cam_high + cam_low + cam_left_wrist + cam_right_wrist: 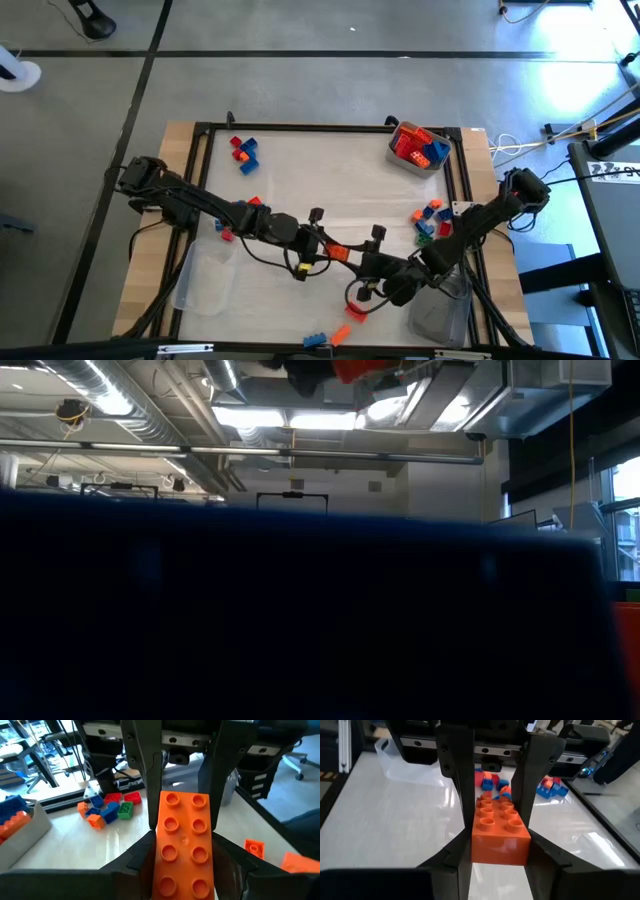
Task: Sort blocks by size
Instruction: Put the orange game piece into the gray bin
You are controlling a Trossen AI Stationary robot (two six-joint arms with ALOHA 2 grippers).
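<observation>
So the main thing here is a long orange brick [183, 845], two studs wide, sitting up in the air over the middle-front of the table [300, 180], and both arms have it at once. The left gripper [322, 250] is clamped on one end, and in its wrist view the brick fills the gap between the dark fingers [142, 765] with the studs facing the camera. The right gripper [368, 262] is squeezed onto the other end, fingers [457, 780] pressed against both long sides of the same brick. The two grippers meet nose to nose, so it's basically a two-handed hold. Around that, a little heap of red and blue blocks [243, 152] sits near the far left corner, a mixed red, blue, orange and green bunch [430, 219] lies by the right rail, and a couple of blue and orange ones [330, 336] are down at the front edge. A clear tub [417, 147] at the far right has red, orange and blue bricks in it. Two more clear tubs [205, 285] sit at the front left and front right. Low view is mostly blocked by something dark.
</observation>
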